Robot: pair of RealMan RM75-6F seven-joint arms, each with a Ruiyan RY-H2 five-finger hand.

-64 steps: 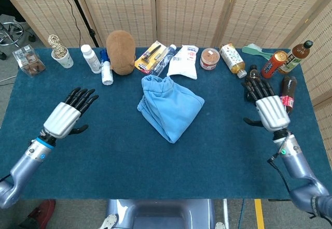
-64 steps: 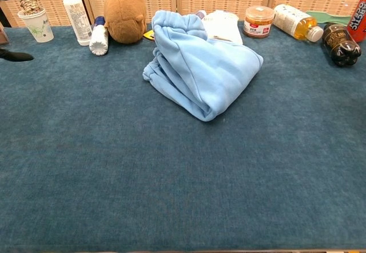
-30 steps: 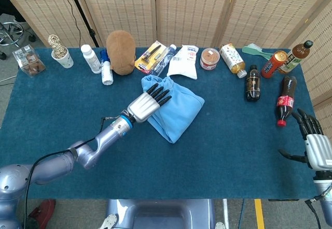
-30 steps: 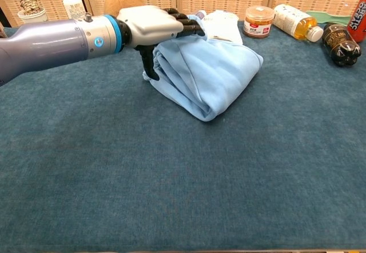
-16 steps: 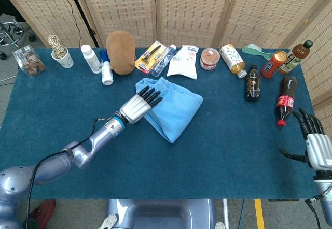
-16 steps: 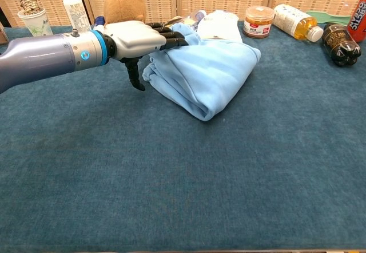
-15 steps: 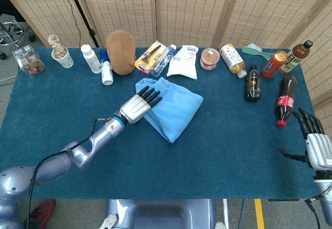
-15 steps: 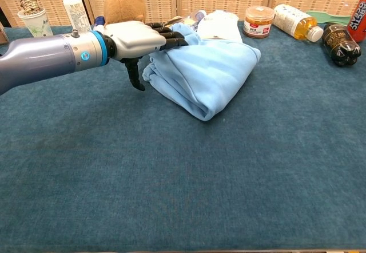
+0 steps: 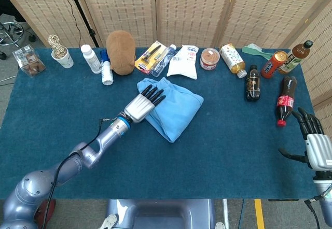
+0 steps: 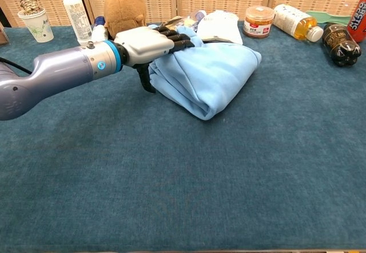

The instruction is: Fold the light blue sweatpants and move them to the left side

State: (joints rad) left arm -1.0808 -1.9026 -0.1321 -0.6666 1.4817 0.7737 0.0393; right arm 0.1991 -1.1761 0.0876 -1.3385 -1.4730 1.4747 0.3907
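Observation:
The light blue sweatpants (image 9: 174, 107) lie folded in a bundle at the table's middle back, also seen in the chest view as the sweatpants (image 10: 211, 72). My left hand (image 9: 141, 104) rests on their left end, fingers (image 9: 153, 92) stretched flat and apart over the cloth. In the chest view the left hand (image 10: 146, 44) lies on top of the bundle, its thumb pointing down beside the left edge. My right hand (image 9: 317, 150) hovers at the table's right front edge, fingers apart, holding nothing; the chest view does not show it.
Along the back stand a paper cup (image 9: 63, 58), white bottles (image 9: 92, 58), a brown plush toy (image 9: 120, 45), a white pouch (image 9: 184, 61), a jar (image 9: 209, 58) and drink bottles (image 9: 232, 58). Two dark bottles (image 9: 252, 83) lie at the right, near my right hand.
My left hand swung in from the left onto the sweatpants and nudged them slightly left. The right hand drew back to the right front edge, off the dark bottles.

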